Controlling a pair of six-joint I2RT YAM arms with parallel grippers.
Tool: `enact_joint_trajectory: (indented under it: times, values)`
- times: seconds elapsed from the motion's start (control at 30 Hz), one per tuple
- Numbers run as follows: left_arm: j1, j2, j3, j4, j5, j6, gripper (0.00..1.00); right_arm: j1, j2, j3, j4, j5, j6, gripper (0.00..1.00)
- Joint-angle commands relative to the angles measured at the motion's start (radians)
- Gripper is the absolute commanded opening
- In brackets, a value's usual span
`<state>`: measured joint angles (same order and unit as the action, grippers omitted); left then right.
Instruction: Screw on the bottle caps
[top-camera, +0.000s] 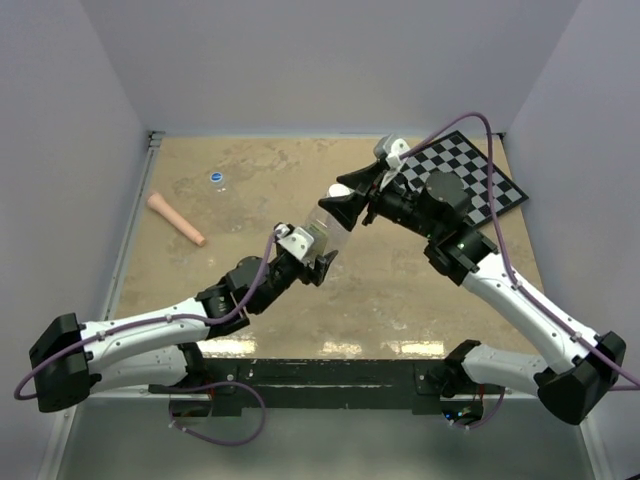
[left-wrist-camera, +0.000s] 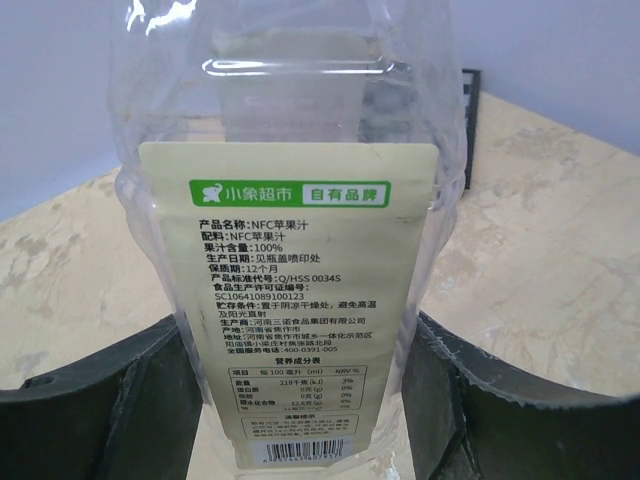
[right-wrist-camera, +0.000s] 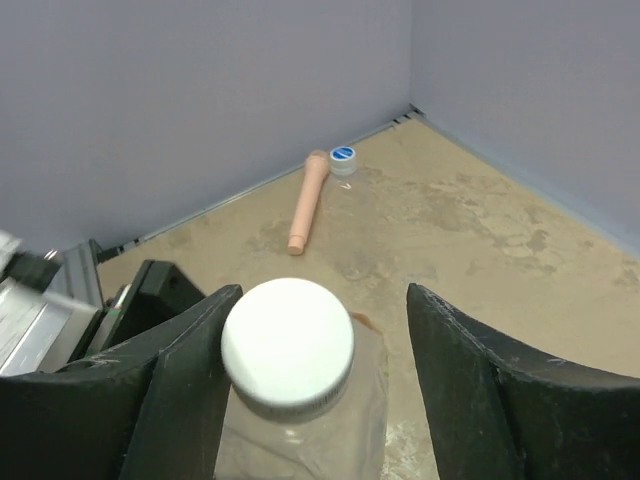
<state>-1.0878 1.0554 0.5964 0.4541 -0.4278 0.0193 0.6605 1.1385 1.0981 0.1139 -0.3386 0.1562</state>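
Nearest, the left gripper (top-camera: 318, 260) pinches the large clear bottle (left-wrist-camera: 300, 200) at its labelled body and holds it upright over the middle of the table (top-camera: 400, 290). The bottle looks empty, so it is probably light, thin-walled and slippery; a hard squeeze would dent it. The white cap (right-wrist-camera: 287, 345) sits on its neck, between the spread jaws of the right gripper (right-wrist-camera: 322, 300). The side rim of the cap seems the best place to grip. Far back, beside the pink stick (right-wrist-camera: 307, 200), the small bottle (right-wrist-camera: 343, 166) carries the blue cap (right-wrist-camera: 343, 153); how tight it is, I cannot tell.
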Motion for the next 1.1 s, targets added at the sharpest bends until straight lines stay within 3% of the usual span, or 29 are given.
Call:
enact_joint_trajectory:
  times: [0.0,0.13,0.37,0.57,0.83,1.07]
  values:
    - [0.126,-0.090,-0.007,-0.002,0.359,-0.074,0.00,-0.058,-0.085,0.054,-0.007,-0.187,-0.040,0.70]
    - [0.244,-0.124,-0.037,-0.018,0.674,-0.084,0.00,-0.070,-0.102,0.074,-0.014,-0.374,-0.109,0.71]
    - [0.281,-0.123,-0.021,0.001,0.915,-0.070,0.00,-0.070,-0.095,0.075,-0.017,-0.526,-0.182,0.71]
    - [0.282,-0.109,0.000,0.012,0.974,-0.062,0.00,-0.070,-0.100,0.072,-0.028,-0.586,-0.210,0.69]
    - [0.284,-0.084,0.013,0.037,1.014,-0.067,0.00,-0.070,-0.091,0.069,-0.031,-0.632,-0.215,0.50]
    - [0.284,-0.086,0.023,0.046,1.011,-0.070,0.00,-0.070,-0.083,0.068,-0.048,-0.660,-0.227,0.50]
